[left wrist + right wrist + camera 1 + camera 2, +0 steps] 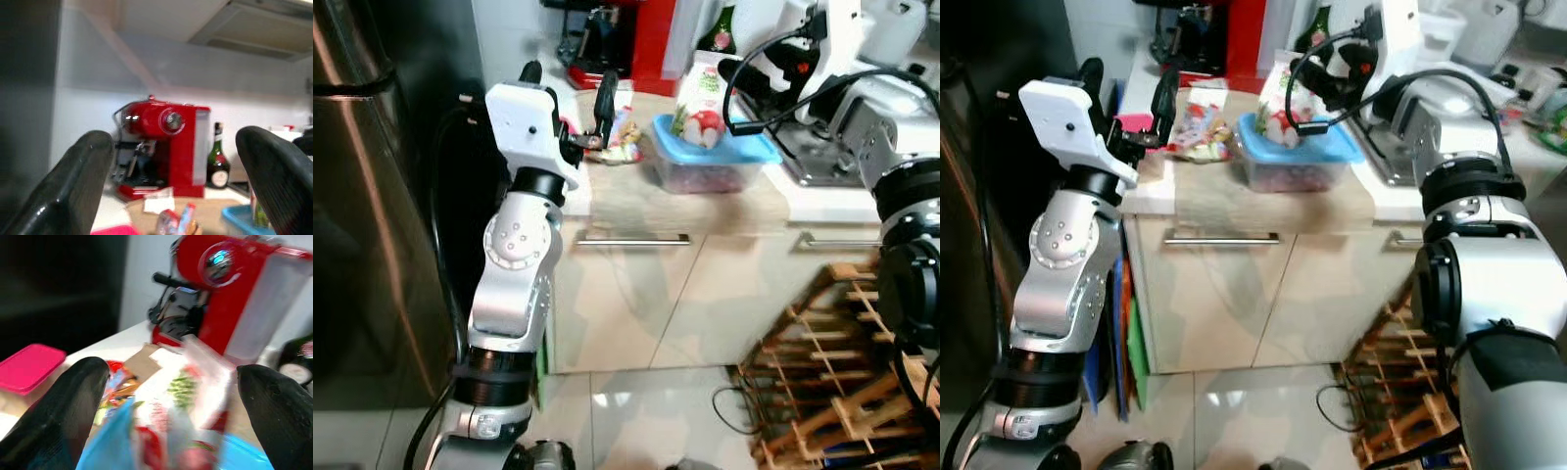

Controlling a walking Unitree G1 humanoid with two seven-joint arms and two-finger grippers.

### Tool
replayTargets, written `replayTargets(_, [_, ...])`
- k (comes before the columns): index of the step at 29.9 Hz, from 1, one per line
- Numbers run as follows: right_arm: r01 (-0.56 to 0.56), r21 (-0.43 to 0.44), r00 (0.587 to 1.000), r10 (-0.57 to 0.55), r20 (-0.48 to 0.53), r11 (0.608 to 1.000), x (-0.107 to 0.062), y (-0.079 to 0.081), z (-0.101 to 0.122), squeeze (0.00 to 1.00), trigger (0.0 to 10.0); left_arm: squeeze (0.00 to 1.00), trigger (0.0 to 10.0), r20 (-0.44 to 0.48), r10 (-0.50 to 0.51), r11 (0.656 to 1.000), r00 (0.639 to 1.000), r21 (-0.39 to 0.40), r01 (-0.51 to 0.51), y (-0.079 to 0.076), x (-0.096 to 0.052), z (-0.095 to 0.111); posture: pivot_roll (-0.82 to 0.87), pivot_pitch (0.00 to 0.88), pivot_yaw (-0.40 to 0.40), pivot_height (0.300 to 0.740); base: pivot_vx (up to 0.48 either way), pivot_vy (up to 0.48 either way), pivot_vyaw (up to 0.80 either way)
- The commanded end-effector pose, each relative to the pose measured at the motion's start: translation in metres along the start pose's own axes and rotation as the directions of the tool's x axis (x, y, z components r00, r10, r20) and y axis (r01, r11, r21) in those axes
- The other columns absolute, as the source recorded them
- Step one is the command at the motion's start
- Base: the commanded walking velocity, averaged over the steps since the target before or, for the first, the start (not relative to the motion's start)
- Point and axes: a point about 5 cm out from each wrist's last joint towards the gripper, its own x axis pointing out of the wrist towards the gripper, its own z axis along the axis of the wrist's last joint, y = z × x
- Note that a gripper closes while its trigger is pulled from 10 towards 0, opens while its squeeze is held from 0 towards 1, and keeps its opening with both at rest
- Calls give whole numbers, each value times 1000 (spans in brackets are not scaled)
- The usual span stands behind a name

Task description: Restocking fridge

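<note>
**Approach to the radish bag**

Our right gripper (pixel 166 396), jaws spread, nears the radish bag (pixel 701 110) on the blue-lidded container (pixel 715 157) mid-surface. Left gripper (pixel 570 90), also spread, hovers at the surface's left edge. We should centre, then close gently.
</note>
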Motion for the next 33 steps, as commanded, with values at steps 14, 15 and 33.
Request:
replayTargets(14, [531, -140, 755, -392, 525, 836, -73, 58, -28, 0, 10000, 0, 10000, -151, -70, 997, 986, 3, 71, -5, -30, -3, -20, 79, -66, 740, 0, 0, 0])
replayTargets(15, [554, -152, 753, -415, 512, 819, -84, 68, -42, 0, 10000, 0, 10000, -137, -67, 998, 988, 9, 69, -5, -31, 0, -35, 76, -65, 740, 0, 0, 0])
replayTargets(33, [630, -161, 698, -463, 547, 759, -119, 97, -59, 0, 10000, 0, 10000, 82, 99, 974, 992, 195, -113, 5, -33, 15, -85, 8, -48, 740, 25, 0, 0])
